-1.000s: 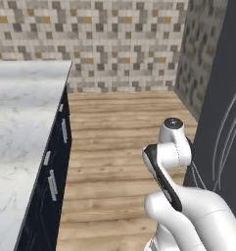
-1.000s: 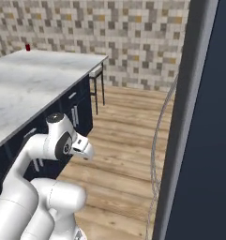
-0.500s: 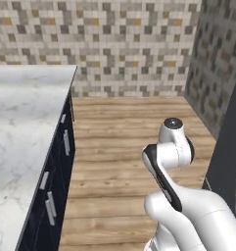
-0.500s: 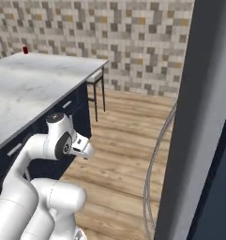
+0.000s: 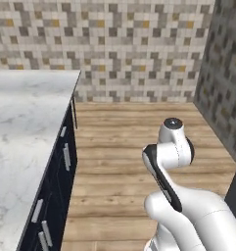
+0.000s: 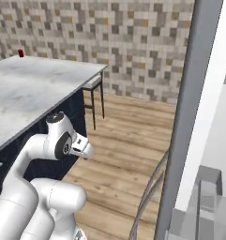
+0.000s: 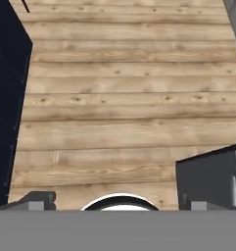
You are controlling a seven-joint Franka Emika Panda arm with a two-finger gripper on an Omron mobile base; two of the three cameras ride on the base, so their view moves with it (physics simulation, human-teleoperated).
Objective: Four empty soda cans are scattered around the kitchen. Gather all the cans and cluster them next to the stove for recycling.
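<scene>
Transit/search step, judging by the layout: arm tucked in over the base, nothing being worked on, no stove anywhere in the shots.

Hand point(image 7: 117, 205): tips sit at the far left and far right of the bottom of the hand view, so it's spread fully wide, nothing between them, holding nothing. It looks straight down at bare wood floor point(image 7: 129, 98), with the dark cabinet side point(image 7: 7, 98) to one edge.

Task item: one red can point(image 6: 21, 53) in the right base view, at the far back corner of the bench point(image 6: 34, 89), close against the mosaic wall point(image 6: 114, 42). Well apart from the arm. It's tiny in shot; looks upright, so long axis vertical and top facing up, but I can't confirm finer detail at that size. A stool point(image 6: 93, 96) stands at the far end of the bench, by the mosaic wall.

Next move, my read: drive the base along the bench toward that far corner, skirting the stool, then bring the arm up and out over the bench top. Upright can suggests a side approach with jaws horizontal across the body.
</scene>
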